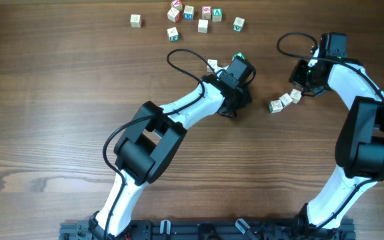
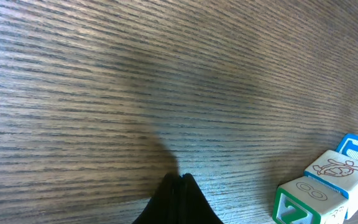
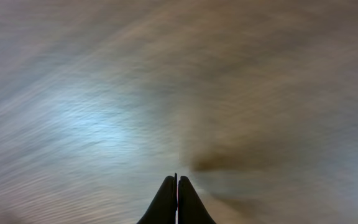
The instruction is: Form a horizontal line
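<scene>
Brown wood-grain table (image 1: 52,113) carrying small wooden cubes.
A three-cube line (image 2: 328,183), its cubes touching side by side, lies on the wood to the right of the left fingers (image 2: 166,208), apart from them; loose picture cubes (image 1: 203,26) lie scattered well beyond the fingertips.

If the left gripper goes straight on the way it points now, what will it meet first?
Probably only the table, as far as the left wrist view shows. The shut left gripper points along open wood; the line of three cubes lies off to its right. Depth is unclear.
</scene>
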Controlling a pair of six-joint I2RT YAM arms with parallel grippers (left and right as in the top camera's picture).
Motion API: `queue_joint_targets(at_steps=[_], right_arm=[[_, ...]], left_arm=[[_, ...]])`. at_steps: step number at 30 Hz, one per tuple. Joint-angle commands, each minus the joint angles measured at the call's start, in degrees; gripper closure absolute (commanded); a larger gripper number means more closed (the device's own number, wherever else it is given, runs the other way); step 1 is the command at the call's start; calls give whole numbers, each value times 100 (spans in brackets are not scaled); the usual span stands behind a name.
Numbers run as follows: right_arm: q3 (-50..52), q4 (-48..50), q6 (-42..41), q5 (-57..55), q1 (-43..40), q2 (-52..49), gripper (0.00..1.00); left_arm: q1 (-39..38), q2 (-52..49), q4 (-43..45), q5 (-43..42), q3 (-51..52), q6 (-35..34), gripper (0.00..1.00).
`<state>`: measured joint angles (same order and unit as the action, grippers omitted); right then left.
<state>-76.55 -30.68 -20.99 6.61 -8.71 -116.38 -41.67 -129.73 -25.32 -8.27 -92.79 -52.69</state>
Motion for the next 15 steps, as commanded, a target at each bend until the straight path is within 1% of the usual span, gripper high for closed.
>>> queue_joint_targets(at_steps=[1, 5, 7, 11, 15], right_arm=[[-74, -155, -481, -1298, -39, -15, 96], [-125, -728, -984, -1932, -42, -9, 96], [-125, -905, -1049, -1928, -42, -9, 96], [-125, -1309, -1047, -1567, -42, -9, 96], [-125, -1257, -828, -1152, -42, -9, 96]], left_arm=[[81, -129, -173, 212, 192, -28, 96], [81, -129, -149, 212, 192, -33, 96], [81, -129, -146, 212, 192, -31, 96], [81, -129, -149, 212, 192, -31, 96], [81, -129, -153, 212, 192, -28, 96]])
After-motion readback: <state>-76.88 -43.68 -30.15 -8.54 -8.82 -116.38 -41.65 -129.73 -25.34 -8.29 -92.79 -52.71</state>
